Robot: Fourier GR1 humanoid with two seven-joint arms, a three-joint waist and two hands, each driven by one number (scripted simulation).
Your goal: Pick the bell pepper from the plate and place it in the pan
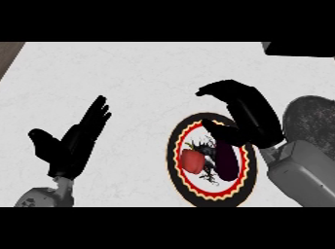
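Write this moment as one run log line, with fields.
right hand: open above patterned round plate | red bell pepper: on plate, beside dark eggplant | dark round pan: right | left hand: open, resting

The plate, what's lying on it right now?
On the plate lie a red bell pepper and a dark purple eggplant. The right hand hangs over its upper edge, covering that part.

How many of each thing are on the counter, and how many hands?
Plates: 1, the plate
Bell peppers: 1, the red bell pepper
Eggplants: 1, the dark eggplant
Pans: 1, the pan
Hands: 2, the left hand and the right hand
Total: 6
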